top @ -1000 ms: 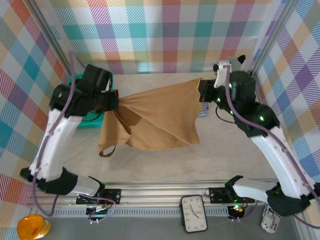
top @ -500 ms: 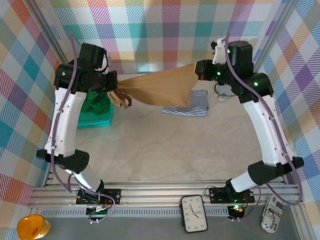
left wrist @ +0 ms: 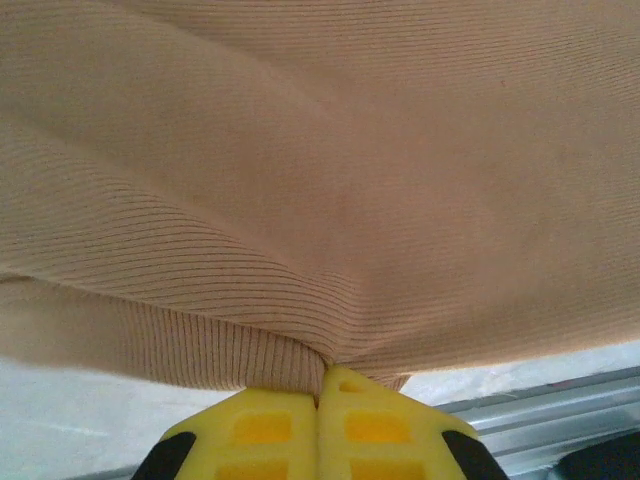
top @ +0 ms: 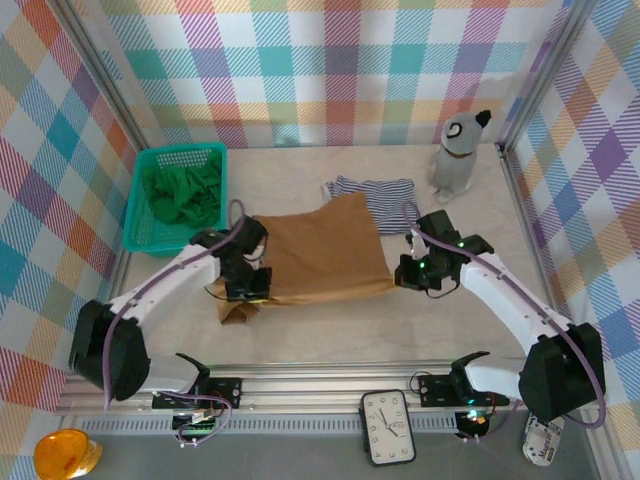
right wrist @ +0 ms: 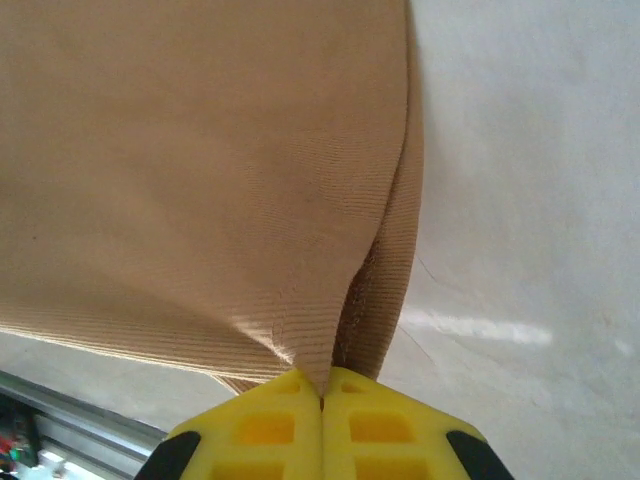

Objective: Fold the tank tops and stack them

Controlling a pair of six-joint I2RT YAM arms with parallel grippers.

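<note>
At the far left of the worktop point(top: 330, 330) you had the teal basket point(top: 178, 149), with the green top point(top: 185, 190) crumpled inside it. Just right of the basket and nearer you, your left gripper point(top: 248, 290) was a little above the worktop on the left edge of the tan top point(top: 325, 255). Seen from its wrist, that gripper point(left wrist: 320, 375) had its yellow fingers pressed together with a fold of the tan top's point(left wrist: 320, 150) ribbed hem clamped between them, and a strip of pale worktop point(left wrist: 80, 400) showed beneath the cloth.

The tan top lay spread mostly flat across the middle of the worktop, with a small bunch of cloth trailing off its near left corner. Behind it, toward the back wall, the striped top point(top: 375, 190) lay flat. The tan top's far right corner reached it, though you could not tell whether the two overlapped.

Your right gripper point(top: 408, 275) sat low at the tan top's near right corner. From its wrist, that gripper point(right wrist: 322, 385) was likewise closed tight on a pinch of the tan top's point(right wrist: 200, 150) edge, with bare worktop point(right wrist: 520, 200) to the right of the cloth.

At the far right back corner a grey dog toy point(top: 458, 150) stood upright, well apart from the tops.
</note>
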